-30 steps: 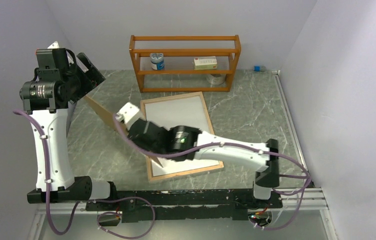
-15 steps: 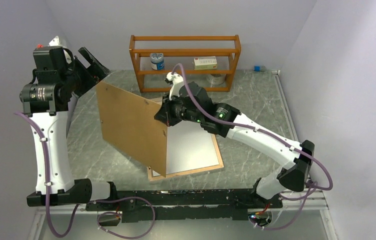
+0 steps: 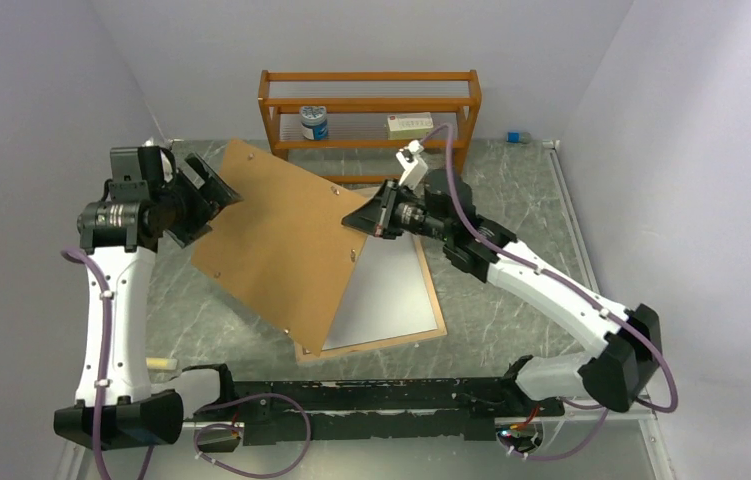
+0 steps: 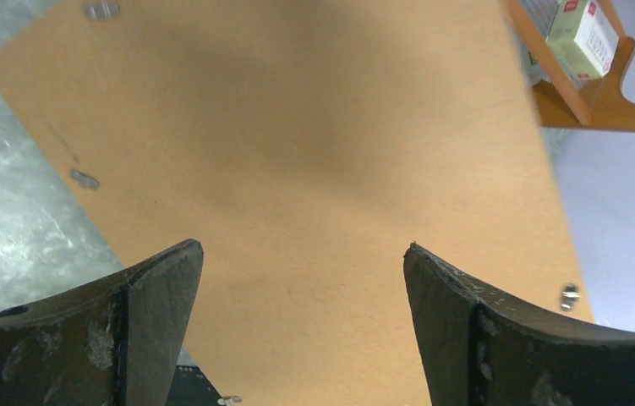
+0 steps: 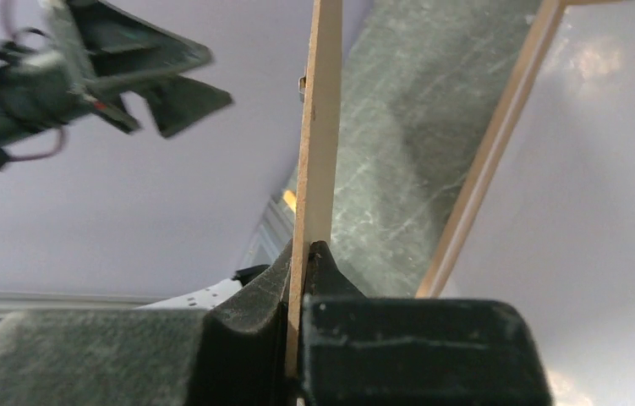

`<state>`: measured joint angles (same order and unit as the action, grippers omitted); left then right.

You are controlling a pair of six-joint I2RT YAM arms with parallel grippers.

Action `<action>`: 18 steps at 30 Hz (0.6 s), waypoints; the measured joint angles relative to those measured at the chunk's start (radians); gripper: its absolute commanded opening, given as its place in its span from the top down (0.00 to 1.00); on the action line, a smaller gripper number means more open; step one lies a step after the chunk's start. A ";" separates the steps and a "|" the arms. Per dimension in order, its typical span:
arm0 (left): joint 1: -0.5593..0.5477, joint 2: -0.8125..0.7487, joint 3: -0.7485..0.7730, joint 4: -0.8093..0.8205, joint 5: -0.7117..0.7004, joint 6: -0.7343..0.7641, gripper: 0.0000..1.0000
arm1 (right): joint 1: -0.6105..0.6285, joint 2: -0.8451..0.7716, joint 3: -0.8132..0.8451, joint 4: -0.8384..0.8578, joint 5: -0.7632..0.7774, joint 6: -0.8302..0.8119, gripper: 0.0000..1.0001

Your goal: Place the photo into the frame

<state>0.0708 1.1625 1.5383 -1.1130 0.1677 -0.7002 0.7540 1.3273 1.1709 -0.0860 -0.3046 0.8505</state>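
While right pincer [image 3: 367, 222] clamps board [image 3: 281, 240] edge | left pincer [image 3: 213, 190] agape

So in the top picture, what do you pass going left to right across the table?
Open left hand → brown board → right hand pinching its edge → small blue thing.

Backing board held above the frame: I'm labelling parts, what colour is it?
The flat fibreboard backing board is plain light brown, clearest in the left wrist view.
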 measured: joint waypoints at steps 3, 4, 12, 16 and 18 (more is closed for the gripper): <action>0.000 -0.056 -0.087 0.016 0.028 -0.032 0.06 | -0.013 -0.081 -0.065 0.074 -0.016 0.022 1.00; 0.000 -0.074 -0.110 0.017 0.032 -0.044 0.06 | -0.014 -0.109 -0.084 0.090 -0.013 0.026 1.00; 0.000 -0.196 -0.167 0.071 0.058 -0.053 0.06 | -0.024 -0.315 -0.143 0.184 0.064 0.058 1.00; 0.000 -0.224 -0.166 0.084 0.071 -0.052 0.06 | -0.025 -0.368 -0.179 0.230 0.137 0.087 1.00; 0.000 -0.231 -0.174 0.098 0.086 -0.048 0.06 | -0.025 -0.386 -0.192 0.233 0.172 0.100 1.00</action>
<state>0.0708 0.9318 1.3640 -1.0153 0.2535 -0.7479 0.7288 0.9413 0.9787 0.1471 -0.1326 0.9508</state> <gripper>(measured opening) 0.938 0.029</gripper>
